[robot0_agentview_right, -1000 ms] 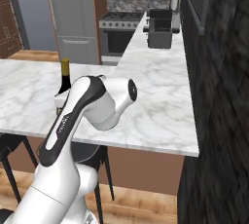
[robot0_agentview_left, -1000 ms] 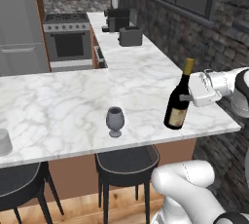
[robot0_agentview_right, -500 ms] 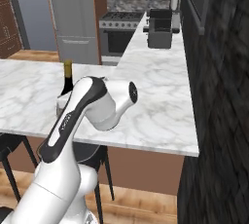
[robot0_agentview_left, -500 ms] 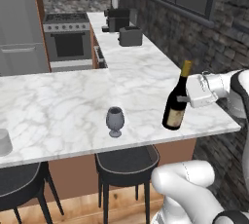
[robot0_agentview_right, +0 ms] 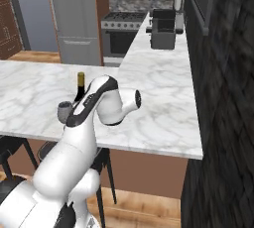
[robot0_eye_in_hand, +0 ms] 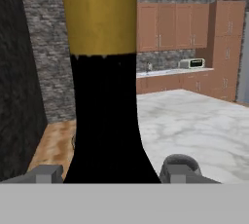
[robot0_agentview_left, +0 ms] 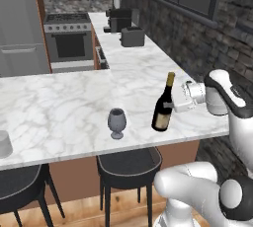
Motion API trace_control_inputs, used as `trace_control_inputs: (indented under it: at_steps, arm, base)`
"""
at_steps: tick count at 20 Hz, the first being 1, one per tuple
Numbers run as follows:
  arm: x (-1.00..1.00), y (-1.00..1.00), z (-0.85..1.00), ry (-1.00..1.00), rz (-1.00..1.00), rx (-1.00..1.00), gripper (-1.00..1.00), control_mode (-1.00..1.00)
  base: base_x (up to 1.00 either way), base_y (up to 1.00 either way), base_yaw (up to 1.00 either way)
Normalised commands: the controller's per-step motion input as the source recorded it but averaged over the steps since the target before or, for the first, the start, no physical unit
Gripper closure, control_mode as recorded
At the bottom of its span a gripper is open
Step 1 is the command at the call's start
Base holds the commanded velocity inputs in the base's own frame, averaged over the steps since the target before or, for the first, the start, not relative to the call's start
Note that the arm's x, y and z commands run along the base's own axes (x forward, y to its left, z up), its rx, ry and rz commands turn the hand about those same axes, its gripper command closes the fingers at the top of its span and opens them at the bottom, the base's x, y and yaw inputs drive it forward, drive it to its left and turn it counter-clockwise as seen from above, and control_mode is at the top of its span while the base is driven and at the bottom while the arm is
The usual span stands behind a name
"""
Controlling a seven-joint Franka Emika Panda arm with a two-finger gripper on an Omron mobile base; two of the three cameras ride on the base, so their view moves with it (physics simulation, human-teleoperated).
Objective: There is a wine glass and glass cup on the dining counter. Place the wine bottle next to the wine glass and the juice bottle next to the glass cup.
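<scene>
In the left base view, the glass cup (robot0_agentview_left: 4,144) sits at the far left edge of the frame on the marble bench (robot0_agentview_left: 59,115). Just left of centre stands the wine glass (robot0_agentview_left: 117,122), upright near the bench's front edge. Just to its right, close but apart from it, the wine bottle (robot0_agentview_left: 163,105) leans slightly, its gold top tipped toward the right; its base looks to be on the bench. The tool (robot0_agentview_left: 174,103) meets the bottle's right side at shoulder height, its fingers either side of the bottle; it appears to be gripping the wine bottle, though actual contact is hard to confirm. The white arm reaches in level from the right edge of the frame, forearm pointing left, its base at the lower right.

In the right base view, the wine glass (robot0_agentview_right: 64,111) and the wine bottle (robot0_agentview_right: 79,87) peek out at centre left behind the bent arm.

In the hand view, the wine bottle (robot0_eye_in_hand: 104,101) fills the left-centre, dark body below, gold foil above, standing between the two fingertips (robot0_eye_in_hand: 181,171) at the bottom, the wine glass's rim showing just behind the right one
</scene>
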Motion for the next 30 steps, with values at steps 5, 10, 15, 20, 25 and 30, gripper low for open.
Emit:
trace_control_inputs:
  at_steps: [5, 10, 15, 20, 25, 30]
  arm:
    - [0.97, 0.07, -0.61, 0.00, 0.02, -0.06, 1.00, -1.00]
    - [0.74, 0.06, -0.49, 0.00, 0.00, -0.06, 1.00, -1.00]
    - [0.09, 0.02, -0.33, 0.00, 0.02, 0.00, 1.00, -1.00]
    - [0.12, 0.12, -0.42, 0.00, 0.05, -0.01, 1.00, -1.00]
    - [0.26, 0.20, -0.37, 0.00, 0.05, -0.02, 1.00, -1.00]
    - [0.42, 0.14, -0.20, 0.00, 0.02, -0.02, 1.00, -1.00]
  base:
    - [0.00, 0.00, 0.00]
    - [0.00, 0.00, 0.00]
    - [0.00, 0.00, 0.00]
    - [0.00, 0.00, 0.00]
    - [0.00, 0.00, 0.00]
    - [0.00, 0.00, 0.00]
